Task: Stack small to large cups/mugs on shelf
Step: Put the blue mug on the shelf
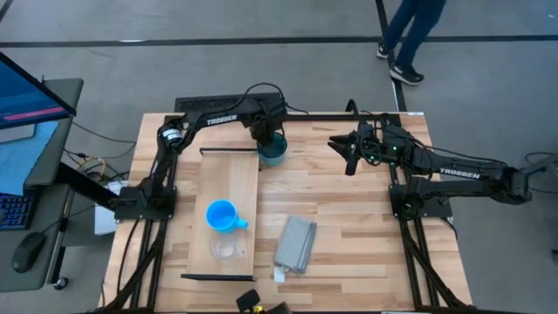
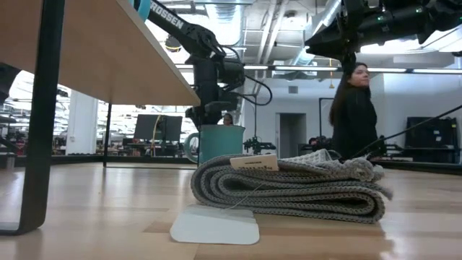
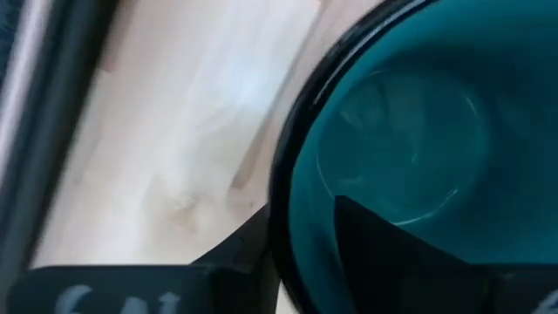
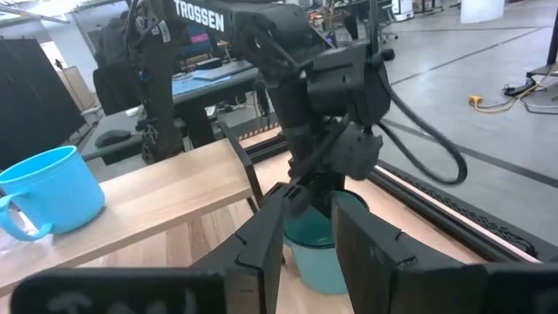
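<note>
Large teal handled mug (image 1: 274, 153): I see it standing on the table just off the long light wood shelf's (image 1: 228, 187) far corner.
Left gripper (image 1: 262, 138): right above it, one finger inside the rim; I cannot tell whether it clamps.
Right gripper (image 1: 350, 153): near the far edge, fingers apart, empty.

We saw a grey floor (image 1: 488, 113) all around the wooden table (image 1: 349, 218), with dark lines across it. A person (image 1: 410, 35) in dark shoes walked near the top. On the left stood a desk (image 1: 52, 131) with a screen (image 1: 26, 92), a keyboard (image 1: 13, 209) and a mouse (image 1: 28, 251). Low down, we saw another person (image 2: 354, 112) in black, long ceiling lights (image 2: 404, 70) and pipes overhead.
</note>
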